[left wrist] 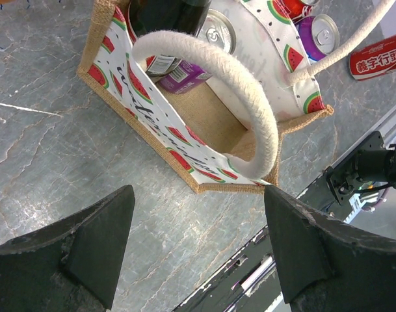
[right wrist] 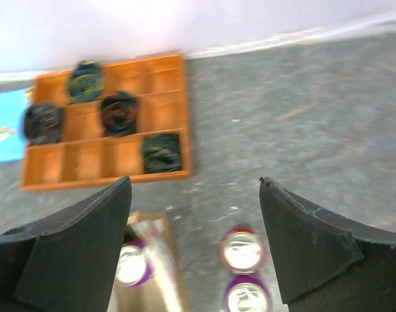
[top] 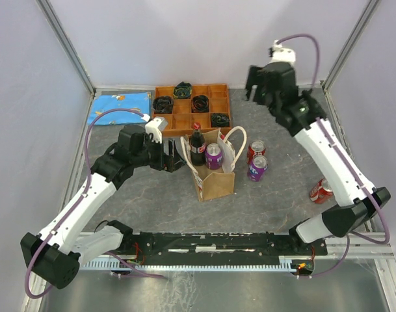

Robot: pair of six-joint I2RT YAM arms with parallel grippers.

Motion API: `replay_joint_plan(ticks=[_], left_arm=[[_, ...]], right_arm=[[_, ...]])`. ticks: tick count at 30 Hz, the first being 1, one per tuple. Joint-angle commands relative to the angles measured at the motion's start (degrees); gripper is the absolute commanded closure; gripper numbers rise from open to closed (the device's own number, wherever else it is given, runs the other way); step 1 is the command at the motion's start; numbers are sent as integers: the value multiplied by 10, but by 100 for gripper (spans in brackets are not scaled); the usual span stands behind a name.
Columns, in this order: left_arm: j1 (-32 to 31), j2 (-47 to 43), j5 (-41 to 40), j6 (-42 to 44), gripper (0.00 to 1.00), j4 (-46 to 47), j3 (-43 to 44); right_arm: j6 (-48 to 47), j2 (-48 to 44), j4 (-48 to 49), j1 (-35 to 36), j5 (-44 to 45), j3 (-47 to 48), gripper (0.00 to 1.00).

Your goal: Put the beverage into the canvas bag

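One purple can (top: 214, 156) stands upright inside the upright canvas bag (top: 216, 185).

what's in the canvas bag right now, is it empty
Not empty: a dark soda bottle and a purple can stand upright inside the canvas bag, toward one end.

Tan rectangular canvas bag (left wrist: 165, 133), ahead of the left jaws: coarse woven edging, smooth watermelon-print lining; white loop handle (left wrist: 266, 123) of thick twisted rope. Purple can (left wrist: 214, 36) inside: glossy metal top. Grey table surface (left wrist: 48, 130): matt, stone-veined. Beyond the right jaws, orange wooden compartment tray (right wrist: 80, 159): matt.
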Motion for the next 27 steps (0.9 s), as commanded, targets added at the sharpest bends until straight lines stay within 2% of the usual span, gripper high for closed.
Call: replay_joint_plan(ticks=[1, 5, 13, 27], left_arm=[[3, -18, 15, 15, 14, 15, -2], [4, -22, 15, 15, 14, 16, -5], [8, -26, 17, 14, 14, 13, -9], [10, -28, 20, 11, 14, 14, -12]], right_arm=[[-1, 56, -164, -94, -57, 50, 13], [-5, 116, -242, -151, -143, 45, 10], [12, 130, -208, -164, -234, -49, 9], [-2, 170, -194, -162, -262, -128, 9]])
